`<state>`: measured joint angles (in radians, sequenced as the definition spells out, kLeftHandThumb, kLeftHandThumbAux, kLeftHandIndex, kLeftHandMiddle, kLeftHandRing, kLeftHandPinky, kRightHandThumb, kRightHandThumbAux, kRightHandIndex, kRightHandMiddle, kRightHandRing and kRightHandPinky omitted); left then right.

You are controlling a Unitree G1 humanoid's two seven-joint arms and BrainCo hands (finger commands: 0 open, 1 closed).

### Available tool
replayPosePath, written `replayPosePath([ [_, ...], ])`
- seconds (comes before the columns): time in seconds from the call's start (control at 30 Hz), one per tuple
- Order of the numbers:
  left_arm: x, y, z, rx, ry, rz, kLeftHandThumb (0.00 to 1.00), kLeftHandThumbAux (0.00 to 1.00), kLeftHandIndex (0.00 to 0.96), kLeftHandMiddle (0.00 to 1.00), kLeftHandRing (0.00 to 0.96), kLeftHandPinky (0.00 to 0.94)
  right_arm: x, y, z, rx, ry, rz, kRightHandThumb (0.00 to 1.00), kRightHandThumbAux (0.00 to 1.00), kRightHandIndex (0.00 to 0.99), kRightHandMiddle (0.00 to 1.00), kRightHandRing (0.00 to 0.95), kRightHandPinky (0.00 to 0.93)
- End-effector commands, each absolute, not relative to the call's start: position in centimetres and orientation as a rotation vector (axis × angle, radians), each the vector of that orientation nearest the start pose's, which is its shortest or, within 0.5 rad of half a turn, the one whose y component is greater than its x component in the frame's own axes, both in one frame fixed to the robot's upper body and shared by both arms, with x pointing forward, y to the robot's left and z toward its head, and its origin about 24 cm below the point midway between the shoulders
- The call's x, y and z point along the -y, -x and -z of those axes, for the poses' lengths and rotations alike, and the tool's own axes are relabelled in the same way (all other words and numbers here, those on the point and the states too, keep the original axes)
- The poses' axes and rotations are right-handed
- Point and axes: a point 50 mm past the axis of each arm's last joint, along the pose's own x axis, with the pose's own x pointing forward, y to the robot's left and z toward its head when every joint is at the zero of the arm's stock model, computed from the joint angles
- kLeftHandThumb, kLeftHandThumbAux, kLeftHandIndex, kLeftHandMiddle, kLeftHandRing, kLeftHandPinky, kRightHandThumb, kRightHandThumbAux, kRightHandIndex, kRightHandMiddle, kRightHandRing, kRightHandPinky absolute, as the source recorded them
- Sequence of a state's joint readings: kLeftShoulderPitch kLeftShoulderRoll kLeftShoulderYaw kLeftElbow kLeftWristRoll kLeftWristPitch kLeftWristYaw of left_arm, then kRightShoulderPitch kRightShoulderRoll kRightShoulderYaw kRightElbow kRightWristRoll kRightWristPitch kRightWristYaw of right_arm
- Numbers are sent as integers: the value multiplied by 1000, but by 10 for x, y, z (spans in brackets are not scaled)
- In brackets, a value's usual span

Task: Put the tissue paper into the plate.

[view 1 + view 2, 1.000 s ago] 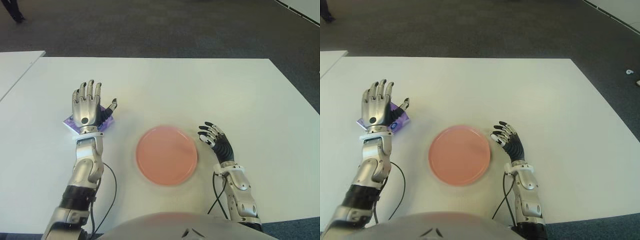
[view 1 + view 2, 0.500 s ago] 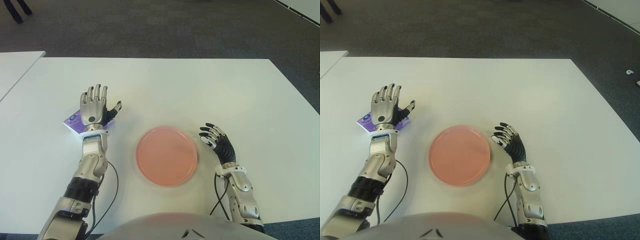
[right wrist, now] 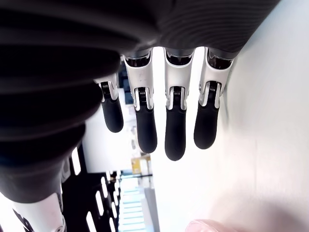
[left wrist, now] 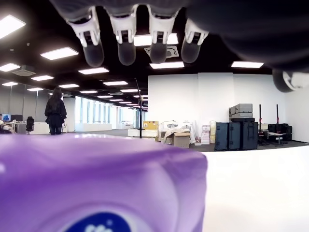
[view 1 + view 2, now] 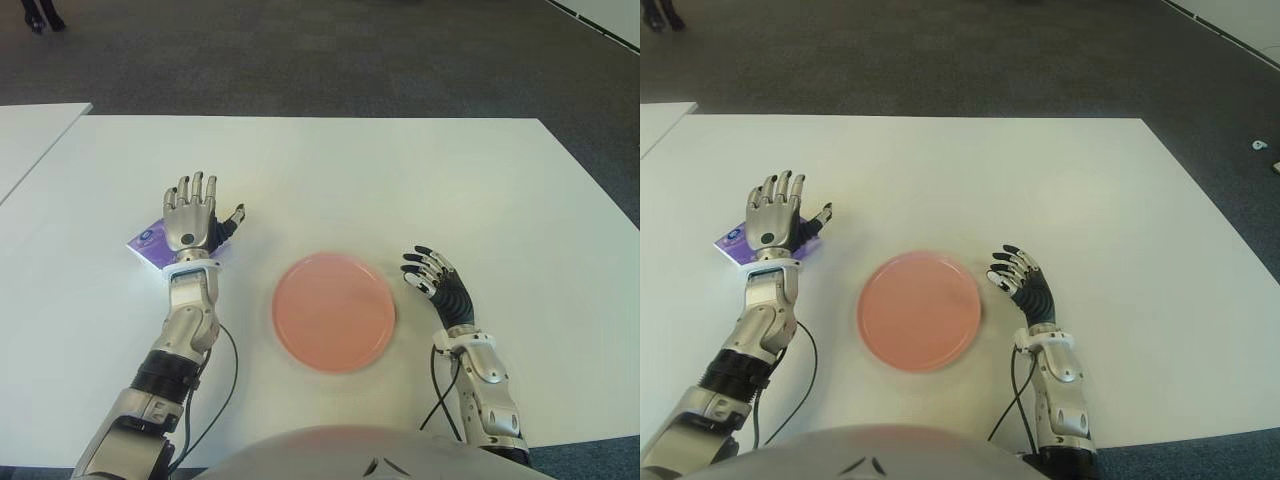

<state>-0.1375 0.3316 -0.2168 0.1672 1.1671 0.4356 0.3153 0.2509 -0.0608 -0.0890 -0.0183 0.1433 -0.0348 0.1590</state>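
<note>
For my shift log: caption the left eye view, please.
Left hand open over the purple tissue pack, pink plate empty at table centre, right hand open beside it.

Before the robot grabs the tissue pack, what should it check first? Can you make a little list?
1. Left hand over the tissue pack: ok, it shows above the purple pack with part of the pack peeking out on its left.
2. Left fingers open: ok, spread and holding nothing.
3. Pack actually gripped: not ok, fingers are not closed on it.
4. Plate ready: ok, nothing lies in it.
5. Path from pack to plate: ok, only bare table between them.
6. Right hand out of the way: ok, it shows just right of the plate, fingers relaxed.
</note>
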Motion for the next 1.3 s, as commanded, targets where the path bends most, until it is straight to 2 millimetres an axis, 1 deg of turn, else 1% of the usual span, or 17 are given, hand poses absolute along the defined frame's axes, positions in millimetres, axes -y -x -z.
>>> replayPosePath([
  [0.03,-208,-272,-43,-70,-1595,-336,229,94,0,0,0,0,195,-174,35,-367,-94,44,265,745,215,343,371,383],
  [0.23,-208,-270,-43,-72,-1620,-324,230,93,0,0,0,0,196,-174,36,-375,-72,39,252,731,203,344,365,356],
  [0.57,-210,-263,-46,-75,-1615,-331,242,104,0,0,0,0,198,-175,39,-384,-41,44,227,721,198,343,362,360],
  [0.77,-212,-259,-47,-90,-1609,-325,257,104,0,0,0,0,199,-175,41,-384,-48,37,230,710,194,340,357,349],
  [0.9,-213,-258,-47,-97,-1609,-325,265,105,0,0,0,0,200,-175,39,-376,-53,33,239,710,201,347,365,370],
  [1.1,-218,-256,-43,-125,-1623,-322,274,106,0,0,0,0,200,-176,39,-384,-46,40,239,718,204,350,368,363],
  [1.3,-221,-256,-40,-143,-1634,-322,272,114,0,0,0,0,201,-177,40,-384,-59,55,263,728,206,355,374,379],
])
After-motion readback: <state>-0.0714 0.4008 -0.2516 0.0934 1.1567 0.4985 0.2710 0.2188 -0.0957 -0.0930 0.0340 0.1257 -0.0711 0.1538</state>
